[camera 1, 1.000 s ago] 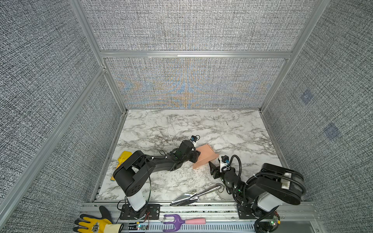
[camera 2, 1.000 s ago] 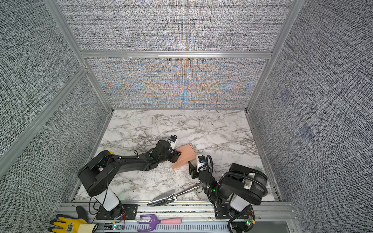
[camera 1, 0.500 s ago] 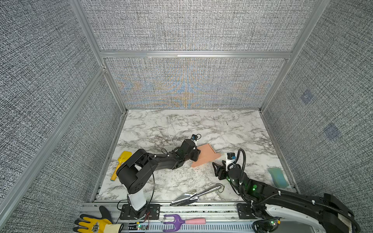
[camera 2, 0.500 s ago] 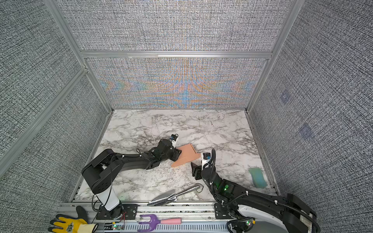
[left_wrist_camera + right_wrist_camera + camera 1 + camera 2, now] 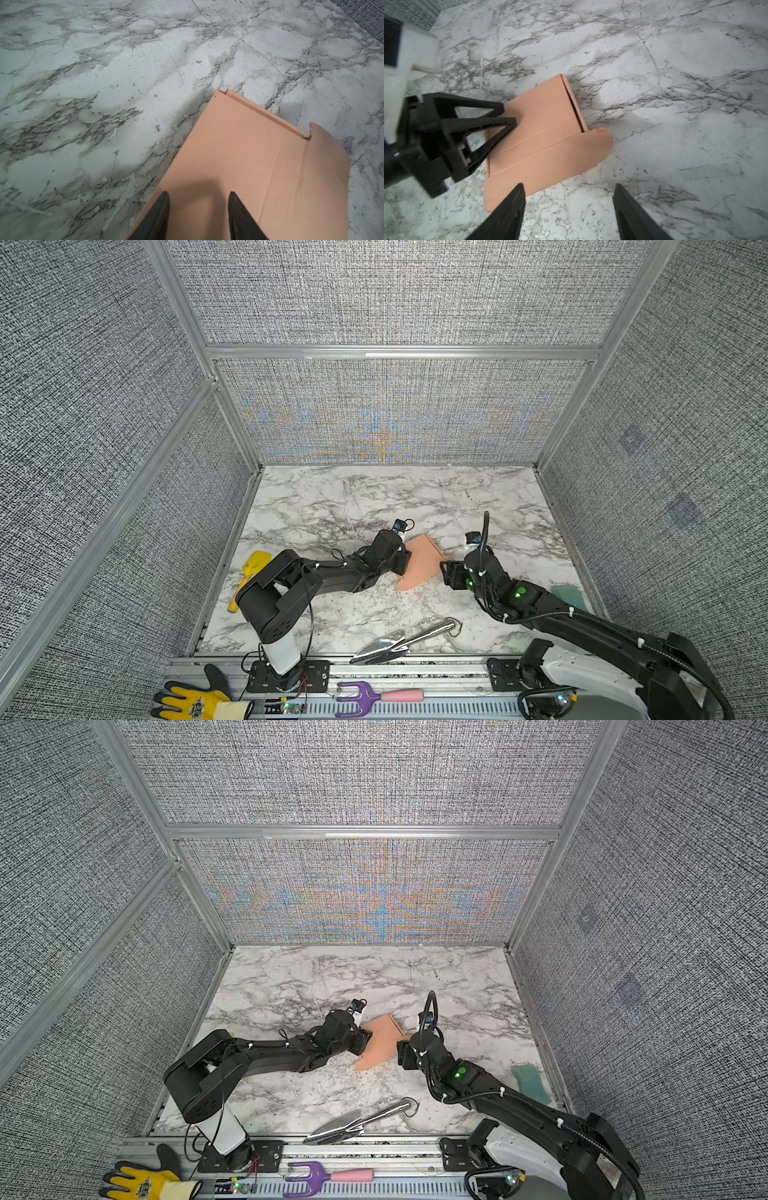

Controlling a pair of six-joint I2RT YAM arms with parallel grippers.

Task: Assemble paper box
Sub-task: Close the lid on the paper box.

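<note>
The paper box (image 5: 422,562) (image 5: 380,1040) is a salmon-pink creased cardboard piece lying nearly flat on the marble table (image 5: 374,506). In the right wrist view the paper box (image 5: 548,135) shows a rounded flap and a slot along one side. My left gripper (image 5: 405,562) (image 5: 198,199) is at its left edge, open, both fingertips over the cardboard with nothing between them. From the right wrist view the left gripper (image 5: 508,114) rests on that edge. My right gripper (image 5: 444,572) (image 5: 569,191) is open at the box's right side. One finger overlaps the flap's edge and bare marble shows between the fingers.
A metal trowel (image 5: 399,641) lies near the front edge. A yellow scoop (image 5: 253,572) sits by the left wall and a teal object (image 5: 569,595) by the right wall. A purple hand fork (image 5: 365,697) and a yellow glove (image 5: 195,703) lie on the front rail.
The right arm has unfolded and now lies low and stretched out, uncovering the teal object. Its gripper stays beside the box. The left gripper and the box have hardly moved.
</note>
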